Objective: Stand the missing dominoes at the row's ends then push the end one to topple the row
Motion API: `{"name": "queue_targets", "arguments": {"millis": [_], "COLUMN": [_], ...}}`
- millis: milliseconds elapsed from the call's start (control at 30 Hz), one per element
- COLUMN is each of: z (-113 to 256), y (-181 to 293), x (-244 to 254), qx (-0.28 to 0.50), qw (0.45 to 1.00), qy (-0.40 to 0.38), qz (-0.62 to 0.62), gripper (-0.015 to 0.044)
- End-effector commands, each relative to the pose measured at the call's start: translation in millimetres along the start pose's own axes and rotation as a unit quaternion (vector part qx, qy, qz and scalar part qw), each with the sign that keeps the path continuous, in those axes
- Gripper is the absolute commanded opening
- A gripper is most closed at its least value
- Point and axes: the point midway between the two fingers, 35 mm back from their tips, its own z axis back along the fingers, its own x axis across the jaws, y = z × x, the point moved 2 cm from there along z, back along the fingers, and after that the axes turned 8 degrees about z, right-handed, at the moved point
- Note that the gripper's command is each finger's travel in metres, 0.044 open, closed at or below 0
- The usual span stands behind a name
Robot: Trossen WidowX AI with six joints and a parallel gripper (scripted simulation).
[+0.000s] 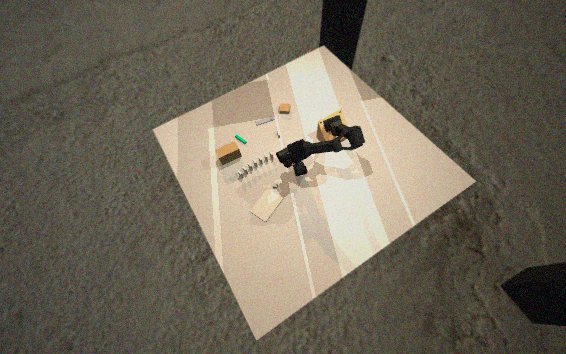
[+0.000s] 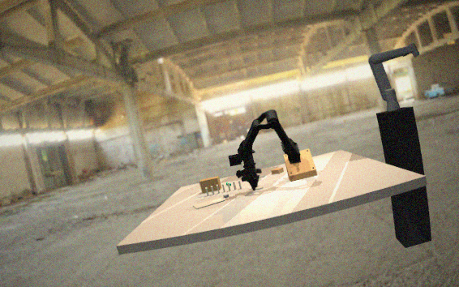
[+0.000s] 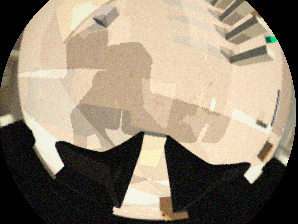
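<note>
A row of several thin grey dominoes (image 1: 255, 165) (image 2: 217, 188) stands upright; its near end shows in the wrist view (image 3: 251, 54). My gripper (image 2: 254, 188) (image 3: 154, 136) is low at the table, off the arm-side end of the row. Its fingers have drawn in and are shut on a pale domino (image 3: 153, 150) with a grey edge. In the top view the arm hides the fingertips and this domino. A small grey block (image 1: 275, 186) (image 2: 225, 196) (image 3: 107, 16) lies beside the flat board. Another small dark piece (image 1: 278, 135) (image 3: 261, 123) lies beyond the row's arm-side end.
A pale flat board (image 1: 266, 205) (image 2: 208, 203) lies in front of the row. Behind the row are a brown block (image 1: 228, 152) (image 2: 209, 185), a green rod (image 1: 241, 139) (image 3: 270, 39) and a grey bar (image 1: 265, 121). A small orange block (image 1: 284, 108) (image 2: 277, 170) lies nearer the arm's base.
</note>
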Motion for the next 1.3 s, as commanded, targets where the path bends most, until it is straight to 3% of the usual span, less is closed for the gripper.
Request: {"name": "queue_targets", "arguments": {"millis": [0, 167, 467, 600, 933, 1267], "z": [-0.9, 7.2, 123.2, 157.1, 159.6, 159.7], "y": [0.4, 0.6, 4.2, 5.5, 5.5, 41.2], "x": [0.0, -0.2, -2.3, -2.8, -0.3, 140.6], "qx": [0.001, 0.001, 0.001, 0.002, 0.002, 0.0], "qw": [1.0, 1.0, 1.0, 1.0, 1.0, 0.995], "qy": [-0.003, -0.003, 0.001, 0.001, 0.002, 0.003], "qz": [-0.003, -0.003, -0.003, -0.004, -0.002, 0.103], "gripper": [0.0107, 0.0107, 0.0107, 0.0107, 0.0107, 0.0107]}}
